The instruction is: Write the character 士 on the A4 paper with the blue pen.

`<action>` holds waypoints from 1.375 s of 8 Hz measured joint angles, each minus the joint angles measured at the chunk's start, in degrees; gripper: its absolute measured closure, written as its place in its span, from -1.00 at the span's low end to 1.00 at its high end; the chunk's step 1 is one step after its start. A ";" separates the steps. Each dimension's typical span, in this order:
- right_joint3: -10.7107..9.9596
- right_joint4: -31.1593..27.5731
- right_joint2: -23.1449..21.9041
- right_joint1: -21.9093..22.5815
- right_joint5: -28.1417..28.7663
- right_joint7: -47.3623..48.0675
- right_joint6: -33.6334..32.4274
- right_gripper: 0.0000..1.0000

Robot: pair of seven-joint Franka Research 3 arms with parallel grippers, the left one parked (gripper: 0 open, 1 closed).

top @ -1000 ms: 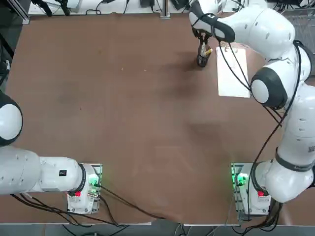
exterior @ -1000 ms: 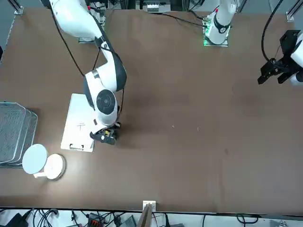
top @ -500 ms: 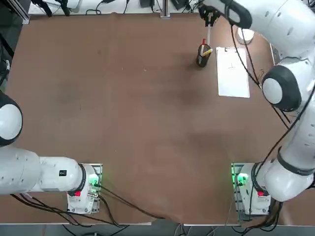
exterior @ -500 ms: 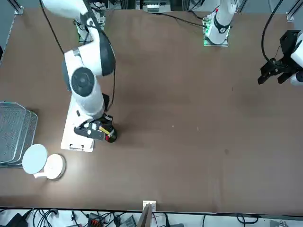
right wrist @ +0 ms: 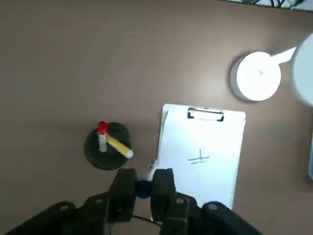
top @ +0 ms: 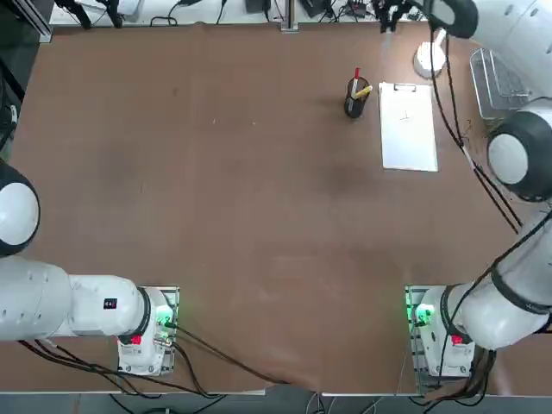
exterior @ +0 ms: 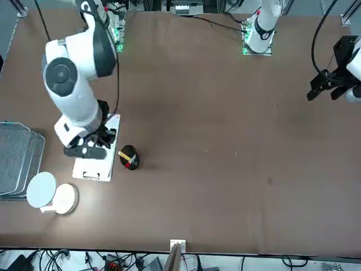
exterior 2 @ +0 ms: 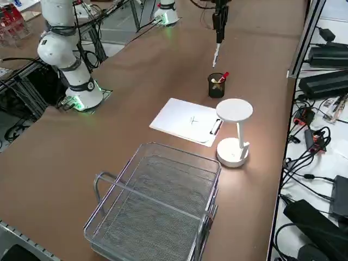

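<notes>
The handwritten character 士 (right wrist: 199, 157) can be read in thin blue strokes on the A4 paper (right wrist: 208, 181): one upright stroke is crossed by a longer horizontal one, with a shorter one at its foot, on the near side. No other lettering, brand, number or sign can be made out anywhere.

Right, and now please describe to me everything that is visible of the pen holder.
The pen holder is a small, dark, round cup, open at the top, with walls that look like mesh. It stands upright on the brown table, beside the clipped paper but apart from it. A red-capped pen and a yellow one lean in it. The end effector does not touch it.
</notes>
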 joint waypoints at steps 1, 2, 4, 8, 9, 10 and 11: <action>0.00 -5.74 -2.52 -2.22 0.07 -3.85 3.35 0.60; 0.00 -10.52 -4.39 -3.77 0.07 -6.47 5.70 0.60; 0.02 -18.29 -6.78 -5.22 0.04 -8.43 10.02 0.60; -0.25 -29.91 -10.52 -7.63 -0.05 -11.67 14.59 0.60; -0.62 -31.78 -11.07 -7.92 -0.32 -11.76 15.22 0.60; -1.30 -33.82 -11.44 -8.06 -0.85 -11.81 16.58 0.60; -2.25 -35.88 -11.53 -8.11 -1.44 -12.27 18.75 0.60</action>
